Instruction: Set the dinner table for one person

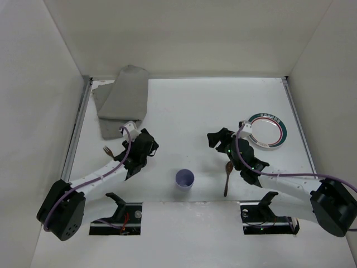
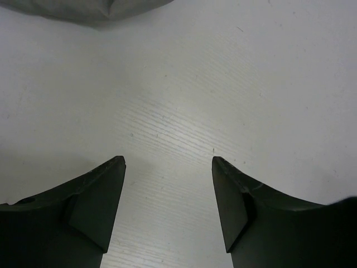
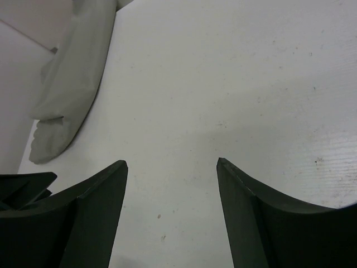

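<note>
The dinner table [image 1: 189,106] is a white top with metal rails along its sides. On it are a crumpled grey placemat [image 1: 124,97] at the far left, a teal-rimmed white plate [image 1: 266,132] at the right, a purple cup [image 1: 184,178] near the front middle, a wooden spoon [image 1: 227,177] and a brown fork [image 1: 108,151]. My left gripper [image 1: 146,142] [image 2: 167,162] is open over bare table just in front of the placemat [image 2: 83,10]. My right gripper [image 1: 216,138] [image 3: 172,163] is open over bare table, left of the plate. Neither holds anything.
White walls close in the table on three sides. The fork lies beside my left forearm and the spoon beside my right forearm. The placemat [image 3: 72,84] shows at the left of the right wrist view.
</note>
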Available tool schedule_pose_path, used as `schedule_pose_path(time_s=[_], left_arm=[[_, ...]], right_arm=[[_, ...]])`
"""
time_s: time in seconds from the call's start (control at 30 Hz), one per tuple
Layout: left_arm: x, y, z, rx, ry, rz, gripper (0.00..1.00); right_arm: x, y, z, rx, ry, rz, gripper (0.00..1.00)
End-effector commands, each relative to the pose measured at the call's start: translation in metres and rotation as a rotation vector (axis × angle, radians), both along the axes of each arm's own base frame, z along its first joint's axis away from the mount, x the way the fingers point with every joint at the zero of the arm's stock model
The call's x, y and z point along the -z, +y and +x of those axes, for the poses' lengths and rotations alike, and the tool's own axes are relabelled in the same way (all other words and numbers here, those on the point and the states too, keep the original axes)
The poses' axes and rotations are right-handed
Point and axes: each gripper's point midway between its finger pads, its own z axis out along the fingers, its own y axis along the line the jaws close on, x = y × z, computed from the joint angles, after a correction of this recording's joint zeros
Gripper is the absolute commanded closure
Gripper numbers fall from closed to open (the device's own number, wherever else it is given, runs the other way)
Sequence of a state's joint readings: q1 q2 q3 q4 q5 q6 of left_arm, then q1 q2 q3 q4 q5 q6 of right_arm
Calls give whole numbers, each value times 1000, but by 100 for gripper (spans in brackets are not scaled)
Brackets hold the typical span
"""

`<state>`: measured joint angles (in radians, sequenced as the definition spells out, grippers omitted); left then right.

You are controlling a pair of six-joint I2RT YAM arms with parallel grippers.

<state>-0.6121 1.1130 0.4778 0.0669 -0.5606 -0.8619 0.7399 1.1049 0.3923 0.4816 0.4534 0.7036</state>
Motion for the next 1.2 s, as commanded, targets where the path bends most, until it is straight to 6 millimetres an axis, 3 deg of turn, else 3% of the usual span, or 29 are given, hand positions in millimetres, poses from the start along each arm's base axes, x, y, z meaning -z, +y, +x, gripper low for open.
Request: schedule_pose_path(time_s=[0.0, 0.27, 0.33, 0.47, 0.53, 0.63, 0.77, 0.83, 0.97, 1.17], left_arm=[[-26, -3, 15, -18, -79, -52, 38], [-49, 9, 34, -70, -150, -74, 39], [-59, 16, 49, -78, -171, -37, 45], [-81, 19, 93, -50, -188, 92, 65], [-88, 14, 121, -24, -187, 152, 65], [-83, 5, 160, 30, -136, 256, 59], [-53, 2, 204, 57, -27, 384, 49], [-39, 8, 220, 40, 16, 443, 49], [-20, 31, 239, -7, 69, 546, 47], [8, 43, 256, 19, 138, 613, 46]], right_arm=[[-16, 2, 5, 12, -49, 40, 29], [-13, 4, 6, 8, -41, 34, 29], [-12, 4, 6, 5, -38, 36, 36], [-15, 9, 5, -20, -40, 33, 76], [-13, 10, 7, -21, -33, 21, 81], [-12, 10, 7, -21, -29, 19, 76], [-14, 9, 7, -16, -40, 20, 46], [-14, 8, 7, -15, -40, 20, 39], [-13, 11, 7, -22, -36, 17, 36], [-8, 17, 8, -43, -23, 6, 36]])
